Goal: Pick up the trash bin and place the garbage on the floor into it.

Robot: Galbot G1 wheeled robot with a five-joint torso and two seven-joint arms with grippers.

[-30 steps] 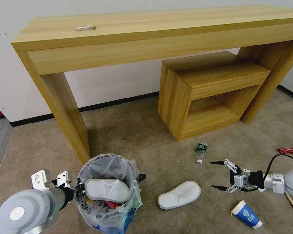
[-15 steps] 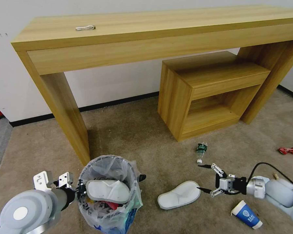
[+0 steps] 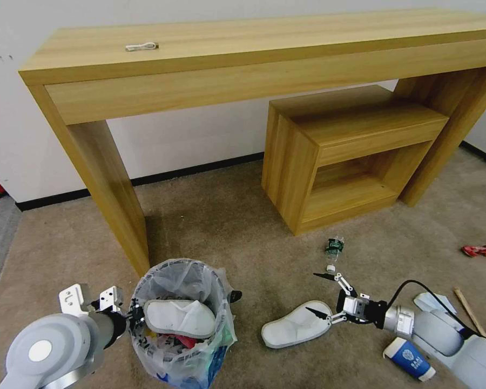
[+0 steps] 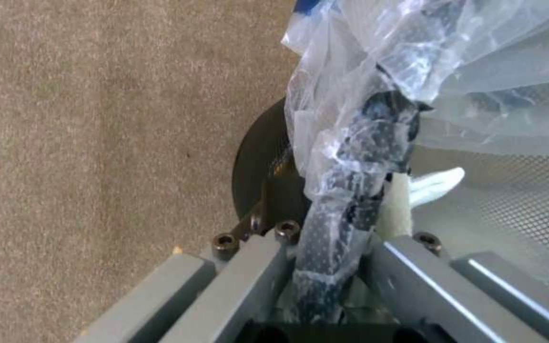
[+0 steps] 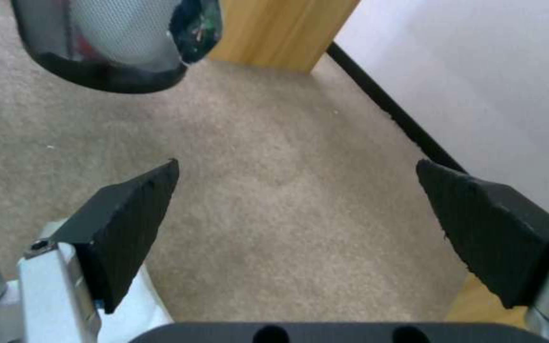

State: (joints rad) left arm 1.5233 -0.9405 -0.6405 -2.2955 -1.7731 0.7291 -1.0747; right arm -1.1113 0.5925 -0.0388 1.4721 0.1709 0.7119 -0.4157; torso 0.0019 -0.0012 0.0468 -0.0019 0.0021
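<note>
The bin sits at the lower left of the head view, on the carpet, its rim grasped by the left gripper, whose fingers clamp the bag-covered wire. One slipper lies inside it. At lower right, the right gripper hovers with fingers spread wide at the toe end of the second slipper. A blue cup, bottle and red wrapper lie scattered on the floor.

You have bare floor open ahead of the right gripper, hemmed by the slipper beneath, bottle beyond, and blue cup behind.
</note>
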